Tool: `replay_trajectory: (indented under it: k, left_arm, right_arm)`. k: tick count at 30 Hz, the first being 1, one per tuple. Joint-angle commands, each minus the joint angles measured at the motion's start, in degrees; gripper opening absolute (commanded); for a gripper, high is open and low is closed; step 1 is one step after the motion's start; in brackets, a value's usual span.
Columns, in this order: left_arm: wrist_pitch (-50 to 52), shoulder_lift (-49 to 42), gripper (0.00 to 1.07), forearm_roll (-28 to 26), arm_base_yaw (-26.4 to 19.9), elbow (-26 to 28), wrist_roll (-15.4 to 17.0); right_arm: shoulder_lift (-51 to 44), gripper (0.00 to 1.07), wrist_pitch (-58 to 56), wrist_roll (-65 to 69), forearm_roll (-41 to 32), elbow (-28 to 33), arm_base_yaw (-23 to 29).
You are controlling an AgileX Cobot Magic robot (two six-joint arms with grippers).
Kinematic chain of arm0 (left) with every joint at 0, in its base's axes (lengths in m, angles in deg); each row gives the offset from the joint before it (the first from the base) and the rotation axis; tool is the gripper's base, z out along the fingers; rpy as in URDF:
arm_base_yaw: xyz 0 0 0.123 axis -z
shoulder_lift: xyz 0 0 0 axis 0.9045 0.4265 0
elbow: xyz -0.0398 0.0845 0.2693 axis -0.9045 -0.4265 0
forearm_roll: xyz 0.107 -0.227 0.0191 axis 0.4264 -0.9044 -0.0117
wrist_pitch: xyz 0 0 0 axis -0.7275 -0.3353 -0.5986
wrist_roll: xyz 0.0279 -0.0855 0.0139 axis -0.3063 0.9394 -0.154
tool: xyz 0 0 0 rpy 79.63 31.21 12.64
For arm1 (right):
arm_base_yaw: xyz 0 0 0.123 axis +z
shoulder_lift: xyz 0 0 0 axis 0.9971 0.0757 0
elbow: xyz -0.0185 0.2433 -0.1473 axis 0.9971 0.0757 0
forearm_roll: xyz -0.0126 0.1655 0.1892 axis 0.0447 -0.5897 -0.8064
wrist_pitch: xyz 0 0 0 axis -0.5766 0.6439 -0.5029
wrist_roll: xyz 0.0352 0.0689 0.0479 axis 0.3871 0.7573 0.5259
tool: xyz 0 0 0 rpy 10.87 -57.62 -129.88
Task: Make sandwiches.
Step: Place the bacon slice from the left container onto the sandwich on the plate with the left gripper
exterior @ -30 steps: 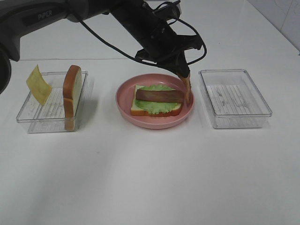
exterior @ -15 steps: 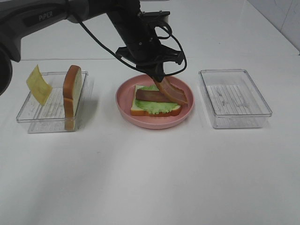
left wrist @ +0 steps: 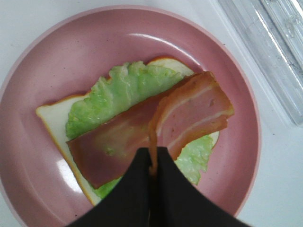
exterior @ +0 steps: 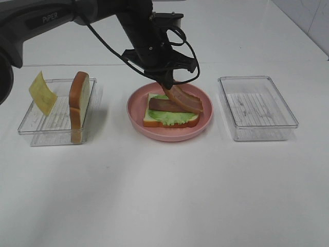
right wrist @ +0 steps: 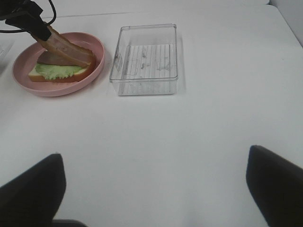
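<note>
A pink plate [exterior: 134, 116] holds the open sandwich: a white bread slice [exterior: 152, 121], a green lettuce leaf [exterior: 174, 118] and one bacon strip [exterior: 163, 104] lying flat. My left gripper [exterior: 167, 85] hangs over the plate's far side, shut on the end of a second bacon strip [exterior: 186, 101]. That strip slants down across the first one. In the left wrist view the shut gripper [left wrist: 152, 160] pinches the second strip [left wrist: 194, 112] above the lettuce [left wrist: 118, 87]. My right gripper [right wrist: 154, 156] stands open over bare table, nothing between its fingers.
A clear tray [exterior: 51, 126] on the left holds an upright bread slice [exterior: 79, 102] and a yellow cheese square [exterior: 42, 92] leaning on its wall. An empty clear tray [exterior: 257, 109] stands to the right of the plate.
My left gripper has moved left over the plate with the bacon strip. The strip hung by the plate's right rim before; now it slants across the sandwich.
</note>
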Motion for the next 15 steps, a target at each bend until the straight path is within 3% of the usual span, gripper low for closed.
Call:
replay_trajectory:
  k: [1, 7, 10, 11, 12, 13, 14, 15]
  left_arm:
    - [-0.6, 0.2, 0.0, 0.9, 0.2, 0.3, 0.5]
    - [-1.2, 0.2, 0.0, 2.0, 0.2, 0.3, 1.0]
    - [-1.2, 0.2, 0.09, 2.1, -0.1, 0.3, 1.6]
    - [-1.2, 0.2, 0.25, 2.8, -0.1, 0.3, 1.6]
    - [-1.2, 0.2, 0.25, 2.8, -0.1, 0.3, 1.6]
    - [-1.2, 0.2, 0.45, 3.8, -0.1, 0.3, 1.7]
    - [-1.1, 0.2, 0.56, 4.0, -0.1, 0.3, 1.8]
    - [-1.1, 0.2, 0.56, 4.0, -0.1, 0.3, 1.8]
  right_arm:
    - [-1.4, 0.98, 0.3, -0.7, 0.1, 0.1, -0.1]
    - [-1.4, 0.98, 0.3, -0.7, 0.1, 0.1, -0.1]
    - [-1.4, 0.98, 0.3, -0.7, 0.1, 0.1, -0.1]
    - [-1.4, 0.98, 0.3, -0.7, 0.1, 0.1, -0.1]
    - [-1.4, 0.98, 0.3, -0.7, 0.1, 0.1, -0.1]
    - [-1.4, 0.98, 0.3, -0.7, 0.1, 0.1, -0.1]
    - [-1.4, 0.98, 0.3, -0.7, 0.1, 0.1, -0.1]
    - [-1.4, 0.98, 0.3, -0.7, 0.1, 0.1, -0.1]
